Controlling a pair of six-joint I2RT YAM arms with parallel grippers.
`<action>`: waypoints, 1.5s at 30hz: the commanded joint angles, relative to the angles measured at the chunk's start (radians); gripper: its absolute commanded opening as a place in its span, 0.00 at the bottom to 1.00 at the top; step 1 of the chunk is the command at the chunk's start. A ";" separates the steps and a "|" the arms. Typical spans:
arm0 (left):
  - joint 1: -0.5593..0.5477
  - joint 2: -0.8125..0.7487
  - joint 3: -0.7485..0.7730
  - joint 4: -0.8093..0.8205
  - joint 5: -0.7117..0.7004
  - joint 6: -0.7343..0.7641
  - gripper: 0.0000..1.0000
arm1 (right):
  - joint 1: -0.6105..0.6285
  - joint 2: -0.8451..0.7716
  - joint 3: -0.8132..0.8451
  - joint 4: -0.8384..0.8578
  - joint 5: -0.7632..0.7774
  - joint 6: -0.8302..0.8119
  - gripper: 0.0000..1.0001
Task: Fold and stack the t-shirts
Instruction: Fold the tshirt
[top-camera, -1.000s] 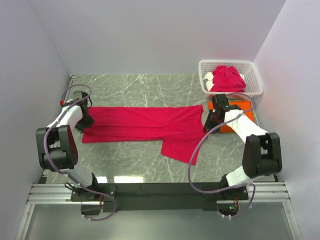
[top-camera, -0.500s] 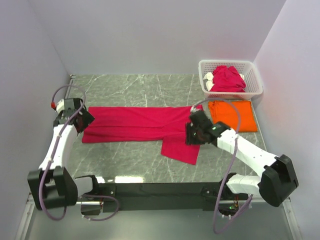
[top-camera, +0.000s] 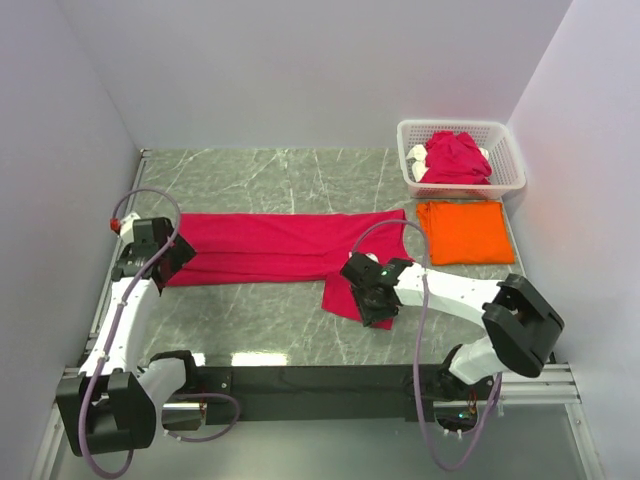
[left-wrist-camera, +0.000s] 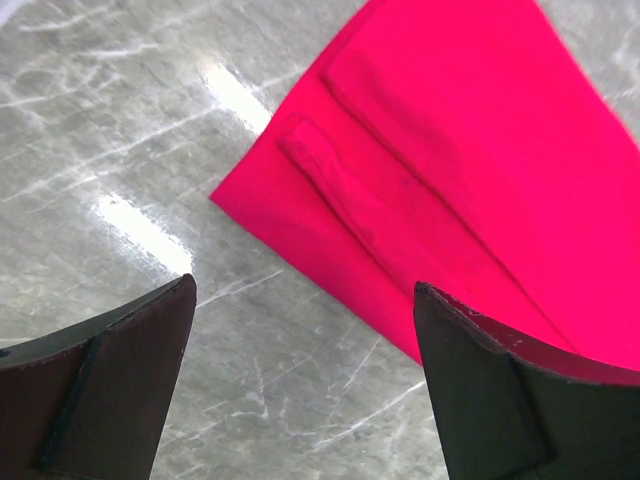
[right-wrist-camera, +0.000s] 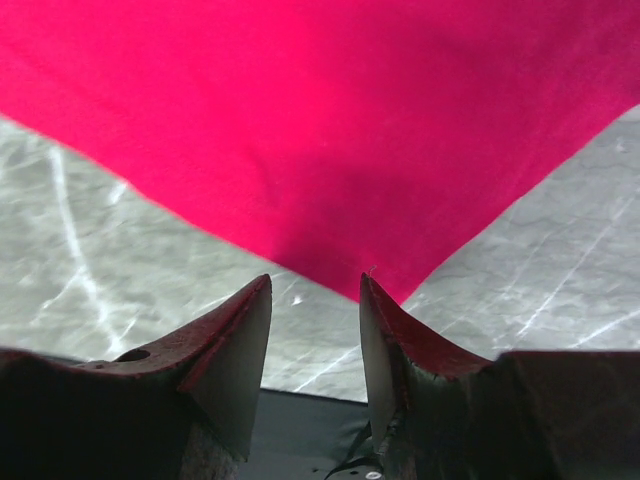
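Note:
A crimson-pink t-shirt (top-camera: 280, 245) lies spread flat across the marble table (top-camera: 260, 180), with one flap (top-camera: 345, 295) reaching toward the near edge. My left gripper (top-camera: 168, 262) hovers wide open over the shirt's near left corner (left-wrist-camera: 450, 150), nothing between its fingers (left-wrist-camera: 130, 340). My right gripper (top-camera: 375, 305) stands open over the flap's near corner (right-wrist-camera: 320, 120); its gap (right-wrist-camera: 315, 285) shows bare marble. A folded orange t-shirt (top-camera: 465, 232) lies at the right. Another crimson t-shirt (top-camera: 455, 158) sits crumpled in the basket.
The white lattice basket (top-camera: 505, 160) stands at the back right corner, just behind the orange shirt. Grey walls close in the left, back and right sides. A black rail (top-camera: 320, 380) runs along the table's near edge, close below the right gripper.
The left gripper opened wide, let go of the shirt's left edge and rose above it. The right gripper opened and swung from the shirt's right end to the near flap.

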 joint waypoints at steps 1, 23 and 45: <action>-0.019 -0.020 -0.034 0.061 -0.016 0.020 0.95 | 0.009 0.029 0.019 -0.005 0.068 -0.003 0.47; -0.028 0.004 -0.043 0.089 -0.005 0.021 0.95 | 0.003 0.175 0.351 -0.194 0.376 -0.103 0.00; -0.031 0.014 -0.043 0.095 -0.004 0.021 0.95 | -0.204 0.440 0.838 -0.047 0.507 -0.376 0.00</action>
